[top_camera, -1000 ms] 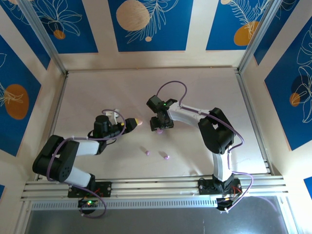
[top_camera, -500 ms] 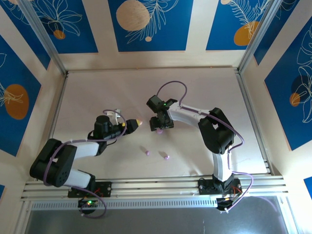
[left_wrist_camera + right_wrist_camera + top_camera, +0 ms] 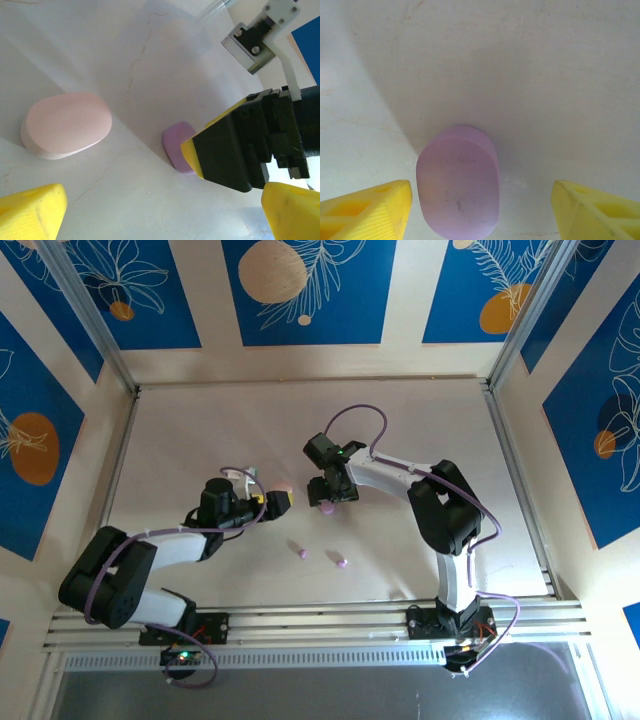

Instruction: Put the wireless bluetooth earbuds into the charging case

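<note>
A closed light purple charging case (image 3: 459, 192) lies flat on the table between the fingers of my right gripper (image 3: 480, 212). The gripper is open, and its left fingertip (image 3: 370, 210) sits close beside the case. In the top view the right gripper (image 3: 327, 496) hovers over that case (image 3: 326, 508). A closed pale pink case (image 3: 67, 125) lies just left of it. My left gripper (image 3: 160, 220) is open and empty, low over the table, facing both cases. Two light purple earbuds (image 3: 302, 553) (image 3: 341, 562) lie loose nearer the arm bases.
The right gripper's black and yellow finger (image 3: 235, 155) partly covers the purple case (image 3: 176, 145) in the left wrist view. The two grippers stand close together at the table's middle. Walls and metal rails (image 3: 300, 625) frame the pale tabletop (image 3: 200, 430).
The right gripper's jaws have widened around the purple case. The left gripper has shifted slightly down and to the right, toward the right gripper.
</note>
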